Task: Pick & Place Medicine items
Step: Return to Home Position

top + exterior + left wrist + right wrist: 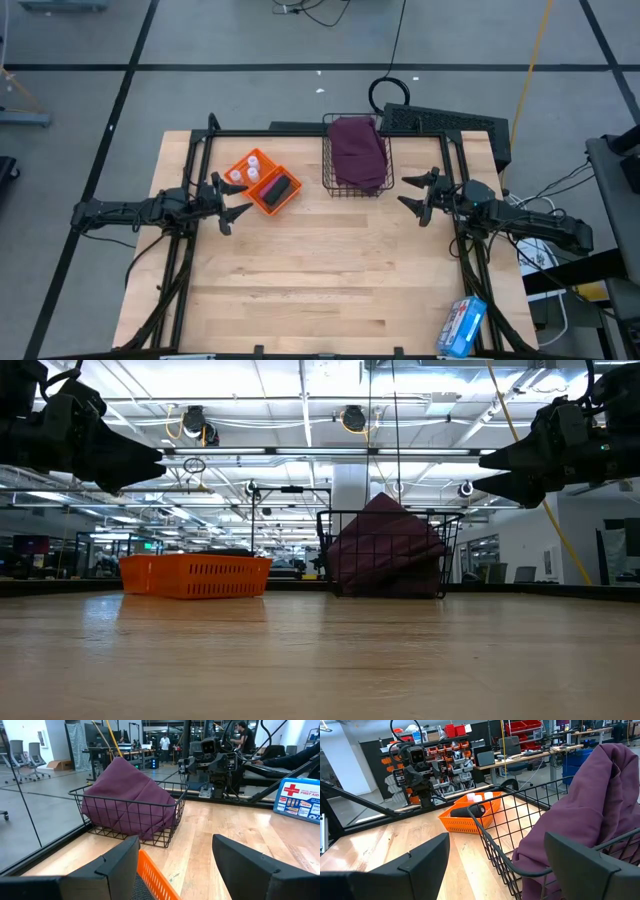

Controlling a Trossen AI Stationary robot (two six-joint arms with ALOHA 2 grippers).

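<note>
The medicine items [250, 170], three small white bottles with pale caps, stand together in the far half of the orange tray [268, 205], with a black roll [281, 188] lying beside them in the near half. Nothing is left loose on the worktop [330, 270] apart from a blue-and-white packet [462, 325] at its near right corner, so the sorting looks finished and what remains is, by my reading, only the retreat of the arms.

The left gripper [240, 200] hangs just beside the tray's near corner, fingers spread and holding nothing (its wrist view shows the orange rim reaching in between them). Drawing it straight back along its own line, away from the tray, should avoid nudging the rim and tipping the bottles; any sideways swing should wait until it is well apart.

The right gripper [404, 190] is likewise spread and empty, near the right side of the black mesh basket [326, 165] that holds the maroon cloth [357, 152]. It should back off from the wire wall first, then fold home.
</note>
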